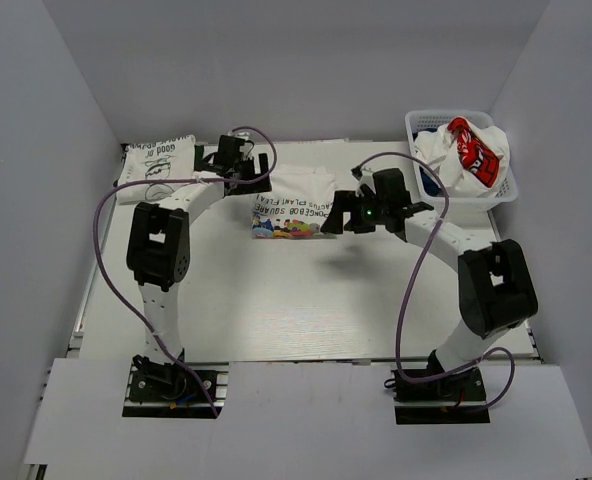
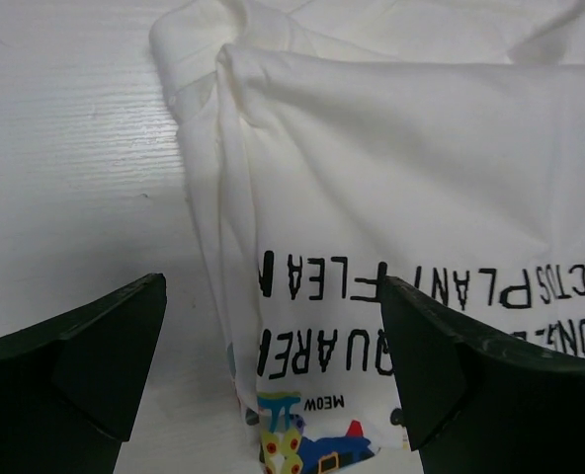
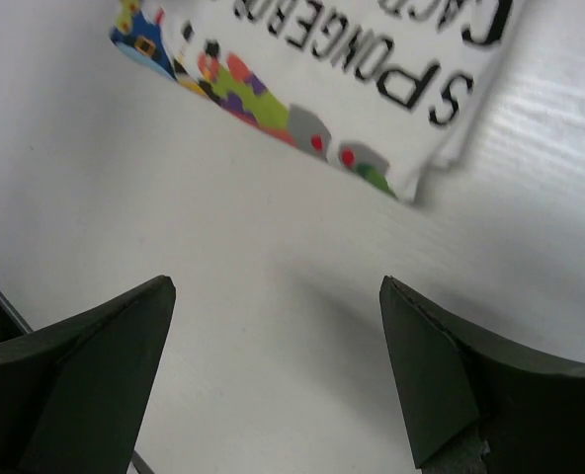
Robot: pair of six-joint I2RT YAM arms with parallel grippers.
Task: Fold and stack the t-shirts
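Right tool [image 3: 278, 336]: gaping wide, gripping nothing, hovering over bench [image 1: 276, 310].
Left tool [image 2: 273, 336]: gaping wide, empty, hovering at edge of cartoon tee [image 1: 294, 205], which is lying folded at 12 o'clock.
Drawing tee [image 1: 158, 160]: lying folded at 10 o'clock.
Basket [image 1: 413, 128]: sitting at 2 o'clock, holding red-patch tee [image 1: 471, 148].

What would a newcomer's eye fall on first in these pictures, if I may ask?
Probably the folded white t-shirt with its colourful cartoon print, lying toward the table's far edge, with the left fingers and right fingers open on either side of it. Next comes the white basket at the far right, stuffed with crumpled shirts, one showing a red patch.
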